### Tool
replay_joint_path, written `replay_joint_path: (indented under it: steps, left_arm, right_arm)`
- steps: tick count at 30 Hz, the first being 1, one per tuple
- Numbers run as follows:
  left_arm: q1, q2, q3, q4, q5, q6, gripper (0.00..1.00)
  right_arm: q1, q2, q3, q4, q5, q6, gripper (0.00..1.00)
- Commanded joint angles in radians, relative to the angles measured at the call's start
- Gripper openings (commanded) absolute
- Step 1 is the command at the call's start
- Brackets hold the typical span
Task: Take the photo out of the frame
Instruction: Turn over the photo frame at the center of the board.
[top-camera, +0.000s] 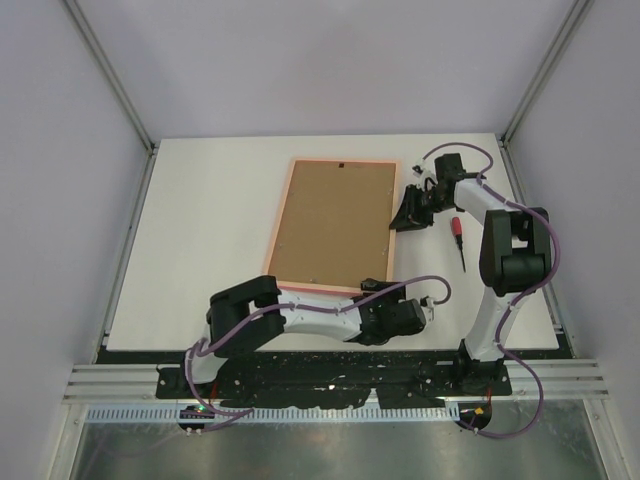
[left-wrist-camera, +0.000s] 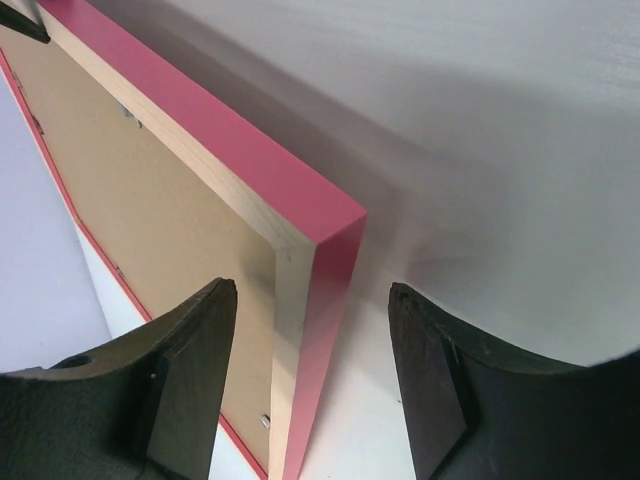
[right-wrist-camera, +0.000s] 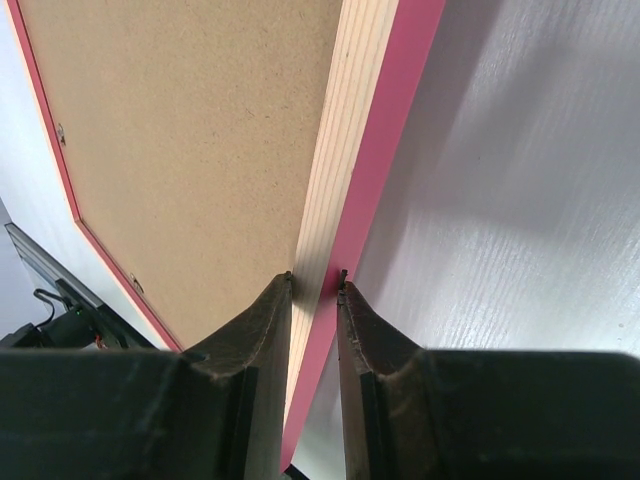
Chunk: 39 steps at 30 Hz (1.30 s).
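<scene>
Top external view: one thin bright-pink rectangular picture frame (top-camera: 281, 210) is face down, its right side held up off the white bench (top-camera: 210, 220), one brown backing board (top-camera: 335, 220) filling it, one red-handled screwdriver (top-camera: 458, 240) lying to its right. Left wrist view: the left claw (left-wrist-camera: 312, 290) is gaping, two fingers (left-wrist-camera: 190, 340) straddling a frame corner, touching nothing. Right wrist view: the right claw (right-wrist-camera: 316, 274) is pinching the frame's side rail.

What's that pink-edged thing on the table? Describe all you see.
The frame is a thin rectangle, bright pink on its outer sides, pale wood on its back rim. It is face down, its right side lifted off the white table, its brown backing board up, held in by small metal tabs. The right end effector pinches its right rail; the left end effector stands open astride its near right corner.
</scene>
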Motion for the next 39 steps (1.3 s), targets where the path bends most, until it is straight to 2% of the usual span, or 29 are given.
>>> replay_joint_path:
  steps: [1,4,6,8,11,13,20,22,24,25,29,32,39]
  left_arm:
    - [-0.016,0.016,-0.006,0.089,-0.093,0.027,0.64]
    - [-0.014,0.029,-0.006,0.106,-0.123,0.039,0.62]
    - [-0.014,0.029,-0.006,0.118,-0.139,0.045,0.57]
    - [-0.014,0.028,-0.006,0.130,-0.153,0.053,0.49]
    - [-0.016,0.019,-0.010,0.156,-0.179,0.076,0.29]
    - [-0.012,0.006,-0.016,0.173,-0.186,0.093,0.19]
    - [-0.006,-0.027,-0.038,0.206,-0.202,0.128,0.00]
    - [-0.002,-0.055,-0.050,0.209,-0.194,0.134,0.00]
    - [0.007,-0.093,-0.062,0.206,-0.180,0.142,0.00]
    - [0.014,-0.113,-0.070,0.209,-0.177,0.145,0.00]
    - [0.041,-0.193,-0.078,0.180,-0.154,0.139,0.00]
    - [0.073,-0.257,-0.053,0.109,-0.111,0.086,0.00]
    - [0.159,-0.372,0.046,-0.107,0.042,-0.082,0.00]
  right_arm:
    - [-0.007,-0.103,0.054,0.002,-0.097,-0.004,0.08]
    - [-0.008,-0.112,0.051,-0.002,-0.098,-0.005,0.08]
    - [-0.010,-0.120,0.051,-0.005,-0.100,-0.007,0.08]
    - [-0.008,-0.123,0.048,-0.011,-0.095,-0.014,0.08]
    - [-0.008,-0.121,0.045,-0.018,-0.091,-0.021,0.08]
    - [-0.010,-0.118,0.037,-0.018,-0.090,-0.025,0.08]
    - [-0.008,-0.112,0.043,-0.022,-0.080,-0.053,0.08]
    - [-0.013,-0.120,0.063,-0.041,-0.069,-0.087,0.08]
    - [-0.025,-0.138,0.072,-0.039,-0.058,-0.111,0.21]
    - [-0.034,-0.144,0.072,-0.038,-0.054,-0.126,0.31]
    - [-0.077,-0.195,0.071,-0.039,-0.118,-0.146,0.47]
    - [-0.096,-0.251,0.051,-0.030,-0.147,-0.159,0.52]
    - [-0.136,-0.299,0.006,-0.016,-0.155,-0.134,0.53]
